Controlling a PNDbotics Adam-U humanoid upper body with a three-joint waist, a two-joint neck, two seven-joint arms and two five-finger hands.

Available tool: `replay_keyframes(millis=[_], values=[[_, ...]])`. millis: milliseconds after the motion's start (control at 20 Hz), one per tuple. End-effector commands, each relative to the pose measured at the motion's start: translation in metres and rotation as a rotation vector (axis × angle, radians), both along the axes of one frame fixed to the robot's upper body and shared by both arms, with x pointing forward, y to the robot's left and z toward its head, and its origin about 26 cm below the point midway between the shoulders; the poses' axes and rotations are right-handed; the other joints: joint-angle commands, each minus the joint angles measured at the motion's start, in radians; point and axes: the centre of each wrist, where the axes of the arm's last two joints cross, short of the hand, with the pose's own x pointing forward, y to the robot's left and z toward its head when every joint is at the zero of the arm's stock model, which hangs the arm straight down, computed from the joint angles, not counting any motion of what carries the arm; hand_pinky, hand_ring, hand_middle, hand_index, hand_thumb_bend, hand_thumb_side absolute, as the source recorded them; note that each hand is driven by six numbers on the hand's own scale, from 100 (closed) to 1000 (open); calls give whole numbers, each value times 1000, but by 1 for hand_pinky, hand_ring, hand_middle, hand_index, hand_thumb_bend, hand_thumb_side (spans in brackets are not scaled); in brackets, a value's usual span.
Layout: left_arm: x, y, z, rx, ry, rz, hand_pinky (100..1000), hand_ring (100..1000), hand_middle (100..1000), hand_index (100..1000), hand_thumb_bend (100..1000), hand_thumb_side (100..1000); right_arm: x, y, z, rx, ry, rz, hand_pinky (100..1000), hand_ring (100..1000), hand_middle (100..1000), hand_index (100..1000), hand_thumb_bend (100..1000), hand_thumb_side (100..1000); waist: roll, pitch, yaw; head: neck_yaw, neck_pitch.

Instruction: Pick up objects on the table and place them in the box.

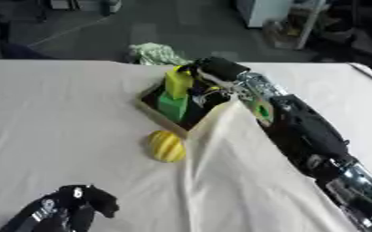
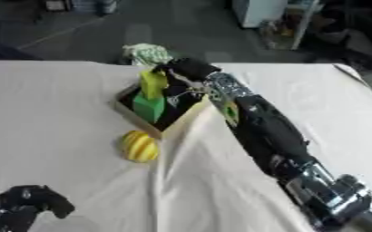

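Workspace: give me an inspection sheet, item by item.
Surface: table under a cream cloth, with a raised fold near the box.
Job's things: box holds a green block; a yellow block is above it at the right robot hand; a yellow striped ball lies on the cloth in front of the box.
Clutter: a pale green-white bundle at the far edge.
Robot hands: right over the box; left robot hand hovers at the lower left.
Cables: thin wires at the right robot hand.
Surroundings: grey floor, furniture beyond.

The table (image 1: pixel 62 118) wore matt white cloth with soft folds. The box (image 1: pixel 163 118) looked like pale wood. The striped yellow ball (image 1: pixel 166 146) was smooth and slightly glossy.
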Motion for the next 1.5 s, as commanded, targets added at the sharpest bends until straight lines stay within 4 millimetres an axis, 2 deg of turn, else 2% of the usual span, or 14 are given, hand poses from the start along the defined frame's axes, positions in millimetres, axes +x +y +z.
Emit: replay_keyframes(millis=[50,200,250,300,600,950,1100,1200,1300,1500], values=[[-2,1,7,-7,-28,0,719,694,539,731,100,716,-3,-10,12,-98,-8,18,813,790,708,907,100,271,2,-16,-3,4,-13],[-2,1,7,-6,-28,3,719,693,538,731,100,716,-6,-16,20,-156,-7,43,827,813,765,944,100,271,2,-16,-6,8,-13],[-2,1,7,-5,-28,5,719,693,538,731,100,716,-7,-18,24,-165,-11,52,828,814,769,946,100,276,2,-16,-7,8,-13],[-2,2,6,-5,-28,6,719,693,538,731,100,717,-8,-19,26,-169,-14,59,827,815,775,950,100,321,2,-16,-8,9,-13],[-2,2,6,-1,-27,9,720,694,538,731,100,716,-14,-21,45,-120,-55,102,819,809,782,950,100,342,2,-18,-11,9,-11],[-2,2,6,-3,-27,9,720,693,538,731,100,713,-19,-16,56,-47,-68,140,810,799,774,946,100,281,0,-20,-10,9,-15],[-2,2,6,-3,-27,10,720,693,538,731,100,713,-24,-13,63,-24,-86,172,801,791,766,941,100,209,-2,-20,-10,13,-15],[-1,3,6,-3,-28,13,720,693,538,731,100,712,-30,-11,66,-17,-106,218,799,789,765,940,100,170,-4,-20,-11,17,-16],[-1,4,6,-2,-28,17,720,693,538,731,100,713,-38,-8,68,-16,-125,280,798,789,767,941,100,167,-7,-19,-14,22,-16],[-1,4,6,1,-29,19,719,693,538,731,100,710,-73,8,84,-21,-108,417,800,792,773,945,100,178,-10,-19,-20,29,-16]])
